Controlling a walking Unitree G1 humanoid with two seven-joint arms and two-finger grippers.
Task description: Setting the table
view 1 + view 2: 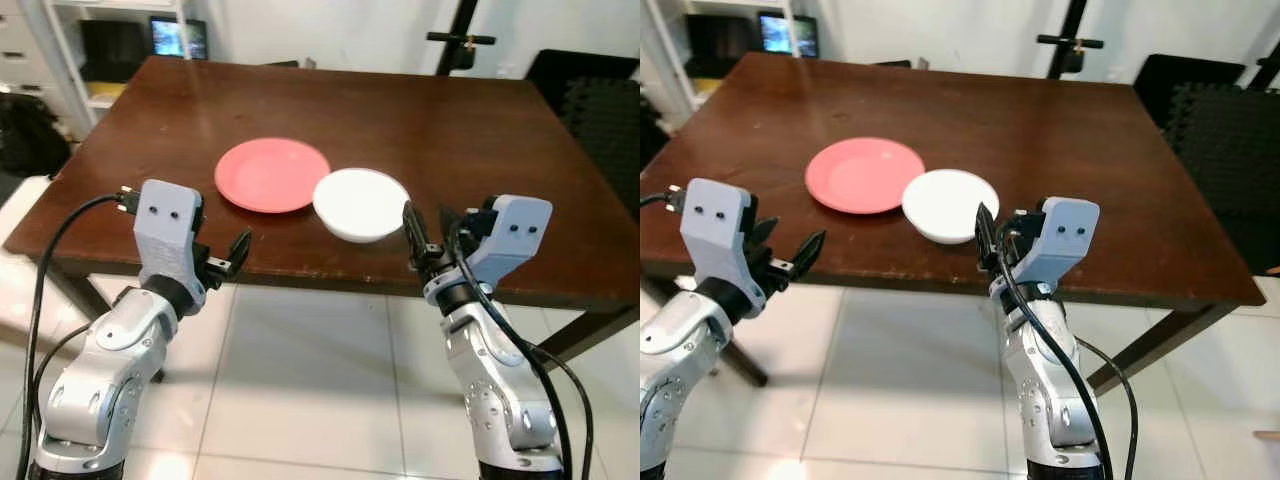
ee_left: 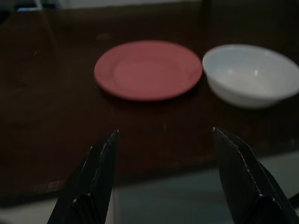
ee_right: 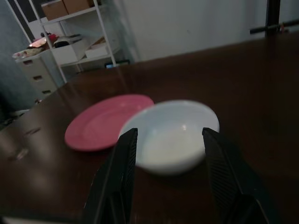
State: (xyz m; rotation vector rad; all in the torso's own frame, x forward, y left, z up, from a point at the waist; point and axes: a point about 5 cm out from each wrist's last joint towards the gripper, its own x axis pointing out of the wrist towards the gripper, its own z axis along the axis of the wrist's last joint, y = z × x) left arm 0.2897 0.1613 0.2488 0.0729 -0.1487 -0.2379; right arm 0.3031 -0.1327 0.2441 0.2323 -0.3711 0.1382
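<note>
Both grippers, left and right, hover open-jawed at the bench edge, facing the upright white bowl touching the flat pink plate.

One pink plate; one white bowl — one brown table

The right tool hides part of the side of the blurred white bowl.

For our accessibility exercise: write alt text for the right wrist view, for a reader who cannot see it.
Two open black fingers of the right gripper frame a white bowl on a dark wooden table. A pink plate lies right beside the bowl; white shelving stands behind.
</note>
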